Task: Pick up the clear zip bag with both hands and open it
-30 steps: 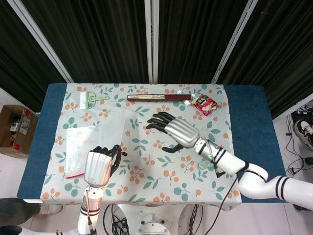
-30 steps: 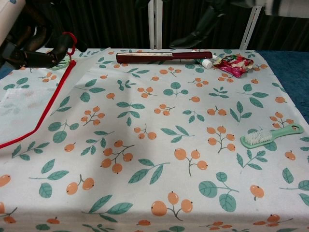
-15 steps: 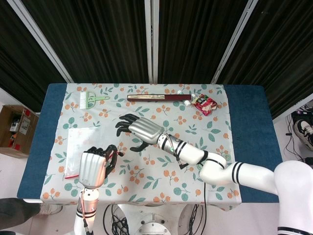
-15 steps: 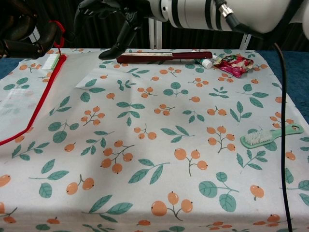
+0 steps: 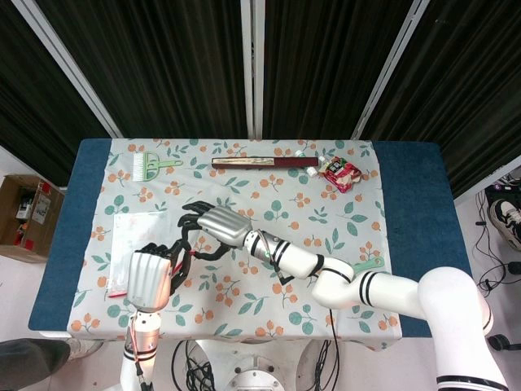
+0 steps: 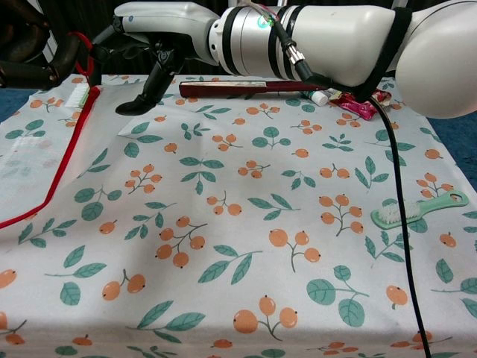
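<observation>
— Where's the bag (image 5: 137, 236)?

— At the left of the tabletop (image 5: 407, 204), mostly flat, its red zip edge lifted at the corner. The left hand (image 5: 151, 275) grips that edge, fingers curled round it.

— And the right hand (image 5: 213, 228)?

— Reaching across, just beside the left one, fingers spread and holding nothing. I can't tell whether its fingertips touch the zip.

— Anything else?

— A green brush (image 6: 417, 209) lies well apart, near the right edge.

The zip bag (image 5: 138, 236) lies on the left side of the table (image 5: 415, 212), with the left hand (image 5: 152, 275) at its near right corner and the right hand (image 5: 213, 228) just to its right. A comb (image 5: 151, 167) lies far left, a long box (image 5: 264, 163) far centre, a packet (image 5: 339, 173) far right, and a brush (image 6: 417, 209) near right.
</observation>
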